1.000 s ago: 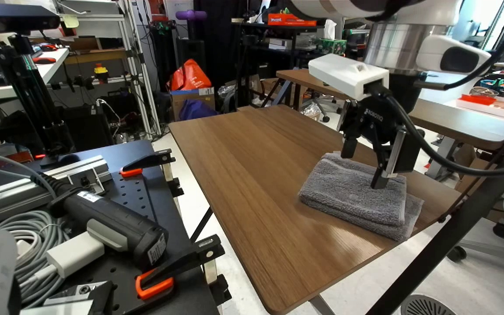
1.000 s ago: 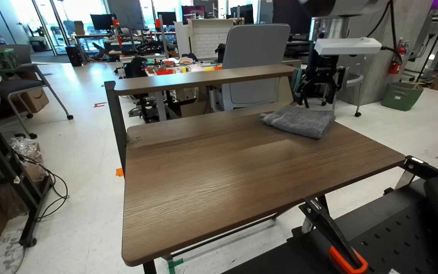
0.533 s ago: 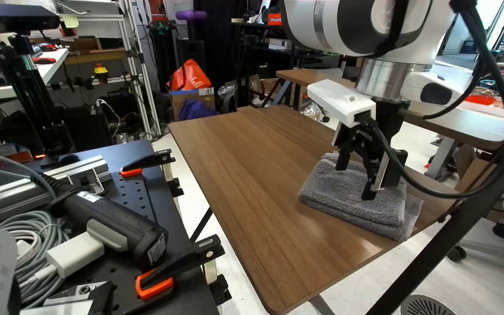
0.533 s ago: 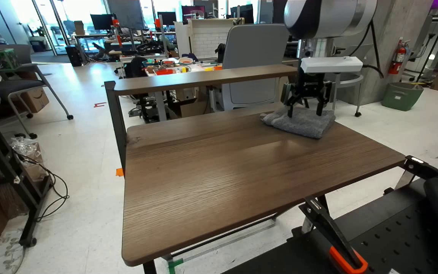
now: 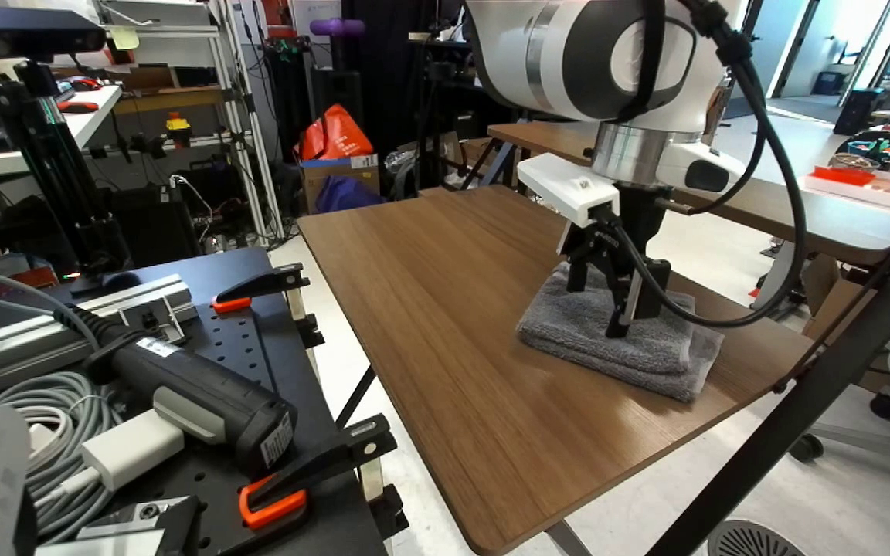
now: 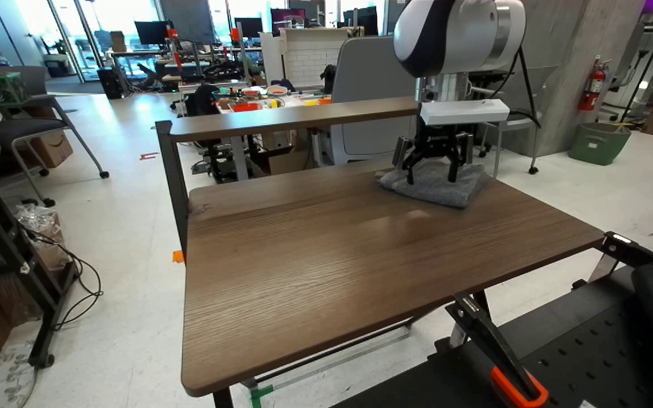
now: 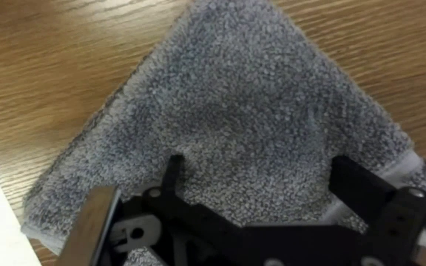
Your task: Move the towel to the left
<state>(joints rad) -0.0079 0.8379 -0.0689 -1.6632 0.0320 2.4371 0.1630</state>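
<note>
The towel is a grey folded cloth that lies flat on the brown wooden tabletop [image 5: 429, 293]. It shows in both exterior views [image 5: 657, 359] [image 6: 437, 194] and fills much of the wrist view [image 7: 242, 81]. My gripper points down over the towel in both exterior views [image 5: 596, 306] [image 6: 431, 178]. In the wrist view my gripper [image 7: 257, 160] is open. Its two black fingertips stand wide apart and press on the towel's top, denting the cloth. A flat stretch of towel lies between the fingers, and no fold is pinched. Part of the towel is hidden behind the gripper.
A black cart [image 5: 244, 340] with orange-handled clamps [image 5: 321, 467], a dark handheld tool [image 5: 198, 390] and coiled cables stands beside the table. Another wooden table [image 6: 304, 120] and a grey chair [image 6: 369, 85] stand behind the tabletop's far edge.
My gripper has come down onto the towel and moved left in both exterior views. In the last half second the towel has slid a little left with it. The fingers stay open.
</note>
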